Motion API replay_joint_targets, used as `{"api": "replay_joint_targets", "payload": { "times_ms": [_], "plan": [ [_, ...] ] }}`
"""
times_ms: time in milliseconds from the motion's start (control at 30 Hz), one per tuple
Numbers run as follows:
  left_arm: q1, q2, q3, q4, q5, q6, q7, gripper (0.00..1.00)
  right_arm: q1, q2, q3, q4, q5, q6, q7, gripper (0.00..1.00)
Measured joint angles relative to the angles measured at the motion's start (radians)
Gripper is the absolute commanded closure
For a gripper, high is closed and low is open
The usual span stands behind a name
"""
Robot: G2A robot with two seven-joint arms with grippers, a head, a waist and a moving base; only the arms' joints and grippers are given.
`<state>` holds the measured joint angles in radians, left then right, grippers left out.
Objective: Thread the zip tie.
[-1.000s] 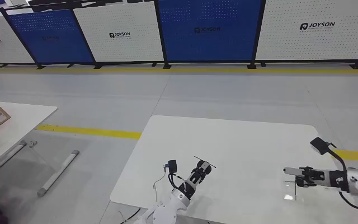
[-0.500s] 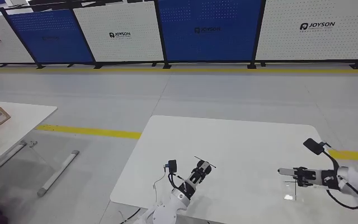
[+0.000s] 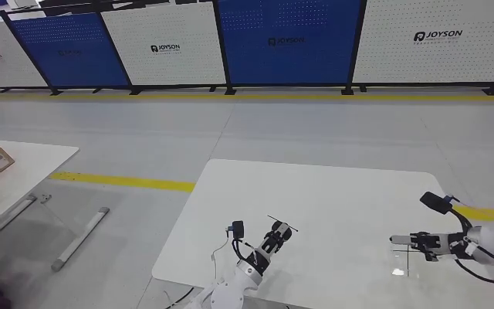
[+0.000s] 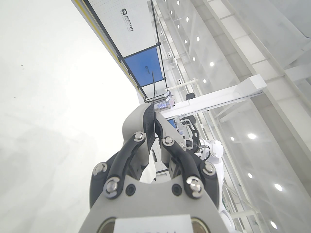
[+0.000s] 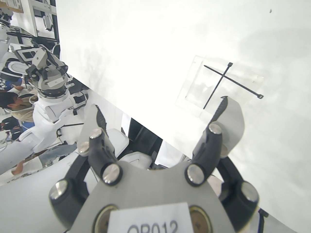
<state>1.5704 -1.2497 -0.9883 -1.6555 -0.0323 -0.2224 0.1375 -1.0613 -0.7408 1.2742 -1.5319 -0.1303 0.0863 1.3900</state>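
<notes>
**Q:** What lies nearest the robot, on the right?
**A:** A clear sheet (image 5: 192, 86) lies flat on the white table (image 3: 309, 193). It carries two black crossed ties (image 5: 223, 75), which touch where they cross. The right gripper (image 5: 160, 105) hangs just beside the sheet with its fingers spread wide.

**Q:** And on the left?
**A:** The left gripper (image 4: 154, 122) has its pads pressed together on a black zip tie (image 4: 153, 86). The strip stands out to both sides of the fingertips, well apart from the sheet.

**Q:** And farther back?
**A:** Blue and white pegboard panels (image 3: 289, 42) stand in a row on the floor beyond the table.
</notes>
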Motion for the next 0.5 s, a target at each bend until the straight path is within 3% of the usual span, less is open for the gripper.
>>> {"api": "replay_joint_targets", "payload": {
  "times_ms": [200,300,500],
  "plan": [
    [0.000,0.000,0.000,0.000,0.000,0.000,0.000,1.00,-0.013,0.002,-0.012,-0.017,-0.047,0.031,-0.016,0.00],
    [0.000,0.000,0.000,0.000,0.000,0.000,0.000,1.00,-0.007,0.008,-0.029,-0.027,-0.090,0.081,0.001,0.00],
    [0.000,0.000,0.000,0.000,0.000,0.000,0.000,1.00,0.047,0.024,-0.126,-0.022,-0.131,0.189,0.000,0.00]
  ]
}}
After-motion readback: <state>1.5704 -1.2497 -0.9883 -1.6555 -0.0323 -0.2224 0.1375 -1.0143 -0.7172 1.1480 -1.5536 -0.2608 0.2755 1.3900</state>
